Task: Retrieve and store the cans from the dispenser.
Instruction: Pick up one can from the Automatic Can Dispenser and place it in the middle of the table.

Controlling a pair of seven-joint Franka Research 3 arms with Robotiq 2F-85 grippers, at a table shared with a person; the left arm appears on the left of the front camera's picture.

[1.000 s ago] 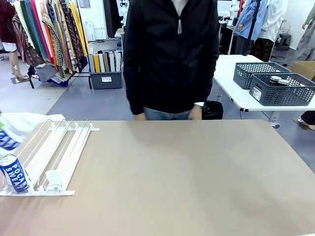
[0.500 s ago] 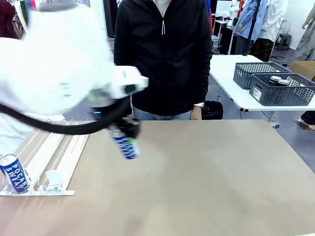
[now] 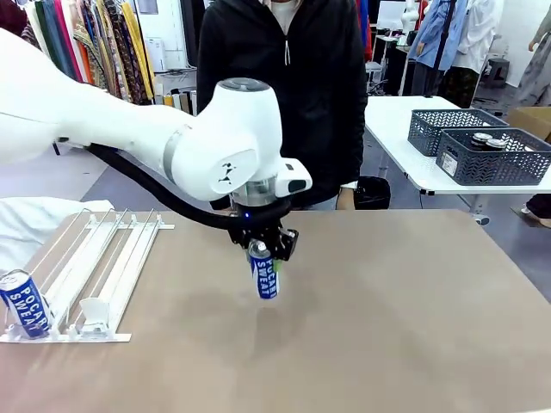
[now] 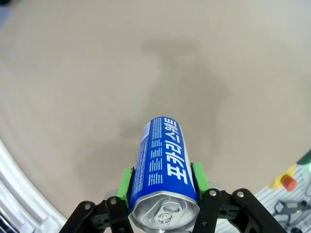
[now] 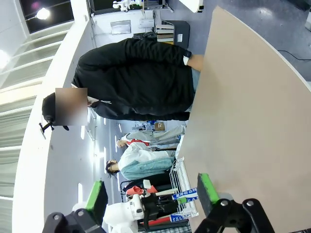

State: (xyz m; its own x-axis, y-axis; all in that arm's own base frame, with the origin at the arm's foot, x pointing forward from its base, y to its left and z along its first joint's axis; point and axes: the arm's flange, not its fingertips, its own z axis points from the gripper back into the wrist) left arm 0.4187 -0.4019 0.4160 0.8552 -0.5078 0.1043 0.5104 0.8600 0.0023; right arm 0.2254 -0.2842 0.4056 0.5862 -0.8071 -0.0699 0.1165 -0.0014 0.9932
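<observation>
Over beige table (image 3: pixel 413 310), left gripper (image 3: pixel 265 252), jaws tight around blue can (image 3: pixel 266 280).

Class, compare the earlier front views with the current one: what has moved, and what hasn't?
The left gripper, shut on a blue Pocari Sweat can, swung in from the left and carried it rightward over the middle of the table. The dispenser and the other can at its low end stayed put.
</observation>
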